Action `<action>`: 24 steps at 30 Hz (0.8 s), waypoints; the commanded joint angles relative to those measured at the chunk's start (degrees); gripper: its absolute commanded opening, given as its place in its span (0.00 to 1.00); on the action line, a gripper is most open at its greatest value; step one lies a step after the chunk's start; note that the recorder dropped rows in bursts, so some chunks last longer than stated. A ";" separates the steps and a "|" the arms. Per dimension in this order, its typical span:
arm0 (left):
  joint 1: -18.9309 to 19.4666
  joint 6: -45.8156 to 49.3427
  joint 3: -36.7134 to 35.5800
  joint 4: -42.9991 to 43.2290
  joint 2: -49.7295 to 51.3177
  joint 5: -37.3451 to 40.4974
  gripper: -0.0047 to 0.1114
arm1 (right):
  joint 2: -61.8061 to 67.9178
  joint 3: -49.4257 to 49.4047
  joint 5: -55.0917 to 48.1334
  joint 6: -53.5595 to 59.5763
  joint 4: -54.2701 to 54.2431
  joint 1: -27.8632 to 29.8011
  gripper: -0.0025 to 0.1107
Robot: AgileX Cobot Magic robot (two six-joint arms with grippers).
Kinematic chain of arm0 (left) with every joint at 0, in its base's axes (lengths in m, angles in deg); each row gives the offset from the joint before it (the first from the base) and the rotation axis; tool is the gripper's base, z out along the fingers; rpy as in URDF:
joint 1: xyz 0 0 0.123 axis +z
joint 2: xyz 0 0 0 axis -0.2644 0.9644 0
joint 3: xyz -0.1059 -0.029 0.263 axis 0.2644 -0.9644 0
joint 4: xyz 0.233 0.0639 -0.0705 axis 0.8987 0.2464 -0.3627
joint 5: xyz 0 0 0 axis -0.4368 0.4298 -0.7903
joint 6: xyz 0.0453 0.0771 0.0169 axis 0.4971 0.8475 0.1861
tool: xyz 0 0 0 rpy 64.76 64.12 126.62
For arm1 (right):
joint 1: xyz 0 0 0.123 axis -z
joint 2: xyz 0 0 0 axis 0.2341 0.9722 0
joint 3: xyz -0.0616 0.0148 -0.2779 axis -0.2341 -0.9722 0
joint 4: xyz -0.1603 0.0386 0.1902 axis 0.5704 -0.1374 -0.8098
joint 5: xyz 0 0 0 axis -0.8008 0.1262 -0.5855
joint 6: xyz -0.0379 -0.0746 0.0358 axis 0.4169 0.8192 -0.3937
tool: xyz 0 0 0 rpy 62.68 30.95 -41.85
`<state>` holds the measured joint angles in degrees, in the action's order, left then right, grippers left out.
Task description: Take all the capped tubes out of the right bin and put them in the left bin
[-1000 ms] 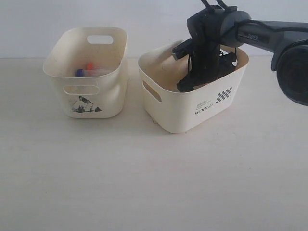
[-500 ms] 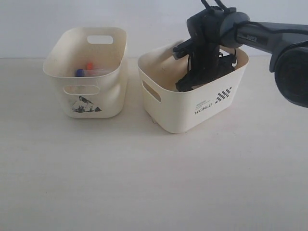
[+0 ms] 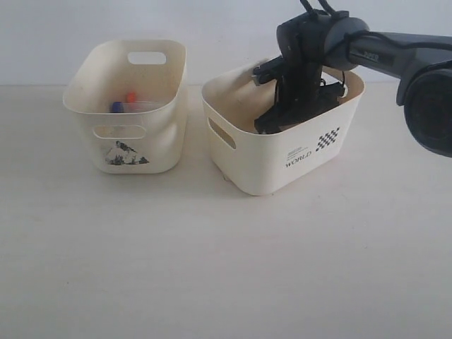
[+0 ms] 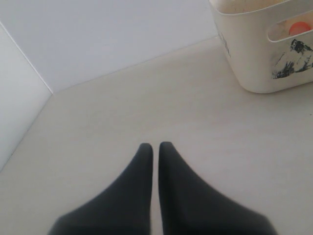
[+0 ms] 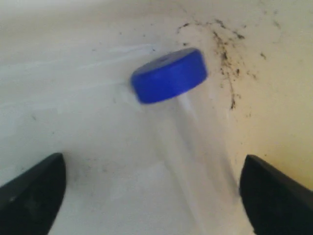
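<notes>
— Where is the tube found?

— A blue-capped tube (image 5: 168, 76) is seen lying on the floor of the right bin (image 3: 282, 159), beside a patch of dark specks (image 5: 227, 58). It is flanked by the fingers of the right gripper (image 5: 151, 164), which are spread wide, one on each side. Nothing is clasped. Whether the clear body is touched by a finger cannot be told.

— What is changed from a second ago?

— The right gripper is held slightly lower inside that bin than before, and its fingers are drawn in only a trace. Both bins are left where they were on the table (image 3: 212, 268).

— And the left bin (image 3: 152, 141)?

— A blue cap (image 3: 116, 106) and an orange cap (image 3: 131, 95) are seen inside it, unmoved.

— The other arm?

— The left gripper (image 4: 155, 147) is kept closed on nothing, only a thin slit being left between its fingers. It is held over bare table, well in front of the left bin.
</notes>
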<state>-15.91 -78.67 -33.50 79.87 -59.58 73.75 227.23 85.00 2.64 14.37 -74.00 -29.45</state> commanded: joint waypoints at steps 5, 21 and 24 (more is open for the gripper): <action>0.02 -0.54 0.21 0.06 0.03 -0.24 0.08 | 3.40 -1.09 -2.35 0.08 -1.21 0.05 0.59; 0.02 -0.54 0.21 0.06 0.03 -0.24 0.08 | 2.36 0.86 -8.97 -0.82 -2.82 0.05 0.03; 0.02 -0.54 0.21 0.06 0.03 -0.24 0.08 | 0.03 3.02 -8.97 -0.82 -3.07 -0.08 0.02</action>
<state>-15.91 -78.67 -33.50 79.87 -59.58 73.75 227.85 87.12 -4.09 13.49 -76.36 -29.68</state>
